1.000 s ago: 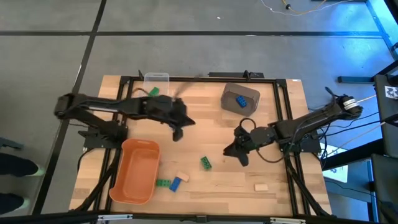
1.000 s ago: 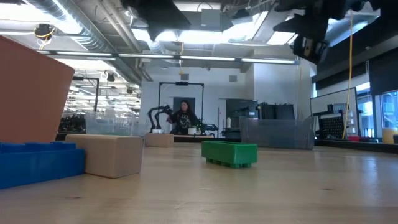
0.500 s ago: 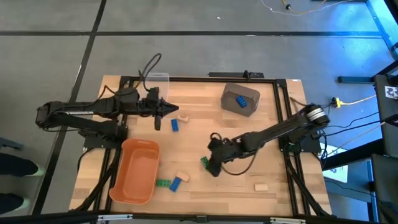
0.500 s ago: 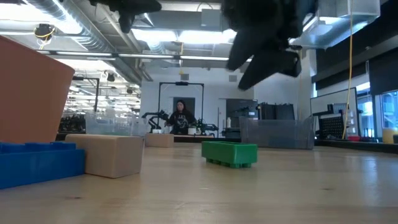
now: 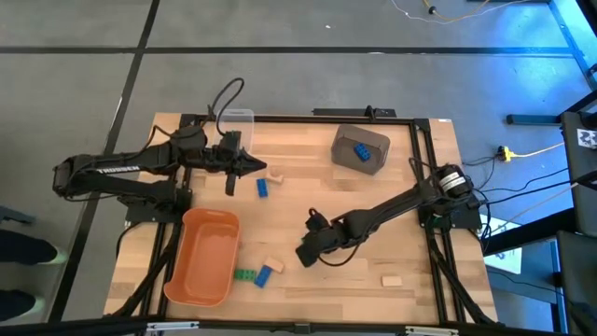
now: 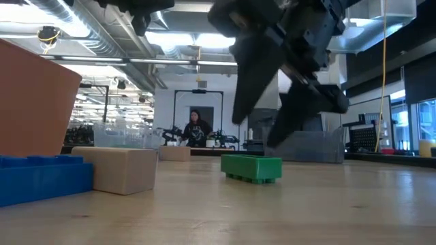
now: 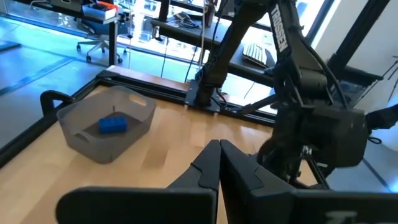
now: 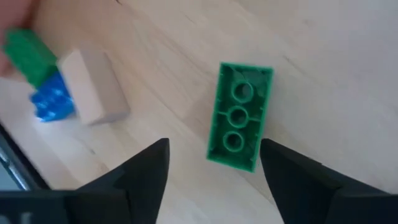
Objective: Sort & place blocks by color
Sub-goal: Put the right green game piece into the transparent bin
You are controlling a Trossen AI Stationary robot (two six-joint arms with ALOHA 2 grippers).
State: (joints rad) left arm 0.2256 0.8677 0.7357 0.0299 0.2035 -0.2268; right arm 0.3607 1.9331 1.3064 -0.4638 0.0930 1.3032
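The green block [image 8: 239,125] lies hollow side up on the table, framed by the parted fingers of the right gripper [image 8: 214,165] — nothing is gripped. Light, rigid, slick plastic is judged; its long sides should be pinched. Farther off, the left gripper [image 5: 230,183] is held closed — empty.

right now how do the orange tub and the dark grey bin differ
The orange plastic tub sits near the left arm and shows nothing inside; the dark grey plastic bin sits at the far side, nearer the right arm, and holds a blue toy brick. The tub looks larger than the bin. Both are open-topped.
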